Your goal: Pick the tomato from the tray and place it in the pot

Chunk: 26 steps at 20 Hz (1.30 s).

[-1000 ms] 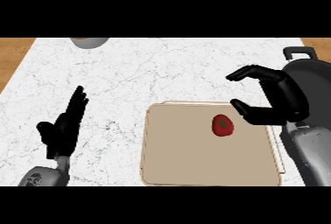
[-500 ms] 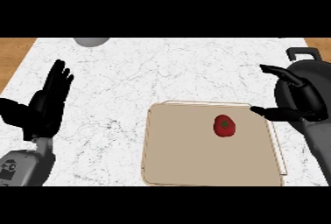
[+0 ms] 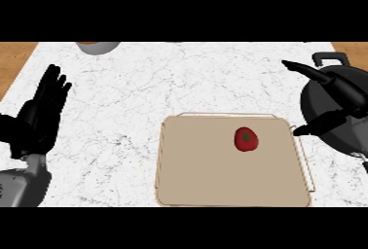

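The tomato (image 3: 246, 139) lies on my beige tray (image 3: 208, 185), upper right part, on the white marbled counter (image 3: 165, 82). My right hand (image 3: 338, 95) hangs open over the dark pot (image 3: 348, 133); my left hand (image 3: 36, 119) rests open at left.

Red tomato (image 3: 246, 139) with green stem spot; beige tray (image 3: 208, 180); white counter (image 3: 179, 82) with grey marbling, wood-brown edges; dark grey pot (image 3: 345, 112); both hands black (image 3: 36, 121) (image 3: 338, 102), forearms grey.
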Motion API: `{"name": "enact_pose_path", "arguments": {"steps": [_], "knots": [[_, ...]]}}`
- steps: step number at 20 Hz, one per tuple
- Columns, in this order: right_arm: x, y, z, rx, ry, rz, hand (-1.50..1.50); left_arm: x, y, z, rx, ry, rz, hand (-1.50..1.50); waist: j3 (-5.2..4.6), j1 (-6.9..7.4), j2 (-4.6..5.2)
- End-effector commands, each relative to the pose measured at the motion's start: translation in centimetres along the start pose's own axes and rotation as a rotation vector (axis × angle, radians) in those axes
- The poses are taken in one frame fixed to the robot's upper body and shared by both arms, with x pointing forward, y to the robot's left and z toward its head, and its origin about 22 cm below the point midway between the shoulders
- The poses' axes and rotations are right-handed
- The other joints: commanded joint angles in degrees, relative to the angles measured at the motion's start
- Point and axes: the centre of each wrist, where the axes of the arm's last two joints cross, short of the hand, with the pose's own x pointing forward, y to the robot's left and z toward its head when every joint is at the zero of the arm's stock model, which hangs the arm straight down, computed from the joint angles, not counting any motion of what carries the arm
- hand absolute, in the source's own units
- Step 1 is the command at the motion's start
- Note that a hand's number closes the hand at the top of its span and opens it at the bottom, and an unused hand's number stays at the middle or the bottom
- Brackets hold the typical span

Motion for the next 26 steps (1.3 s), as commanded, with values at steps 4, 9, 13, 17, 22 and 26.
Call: {"name": "enact_pose_path", "arguments": {"steps": [4,9,13,17,22,26], "knots": [[4.8,1.9,-4.3,0.341,0.158,0.243,-1.50,0.4,-0.3,0.2,-0.005,0.000,0.000,0.00,-0.06,-0.13,-0.26],[6.3,4.4,-4.8,0.493,0.246,0.316,-1.50,-0.3,0.0,0.2,0.016,0.000,-0.001,0.00,0.01,-0.65,-0.08],[8.5,6.7,-7.1,0.513,0.271,0.294,-1.50,1.4,-1.1,-0.5,-0.004,0.009,0.001,0.00,0.05,-0.45,0.02],[7.6,8.0,-5.7,0.518,0.309,0.285,-1.50,-0.1,1.0,1.1,0.007,-0.002,-0.003,0.00,0.06,-0.19,0.08],[6.7,10.3,-5.3,0.536,0.339,0.303,-1.50,0.0,0.6,0.4,-0.004,-0.012,0.008,0.00,0.06,-0.25,0.13],[6.8,11.5,-3.6,0.511,0.397,0.376,-1.50,0.7,1.7,0.2,0.016,0.004,-0.004,0.00,0.07,-0.47,0.06]]}}
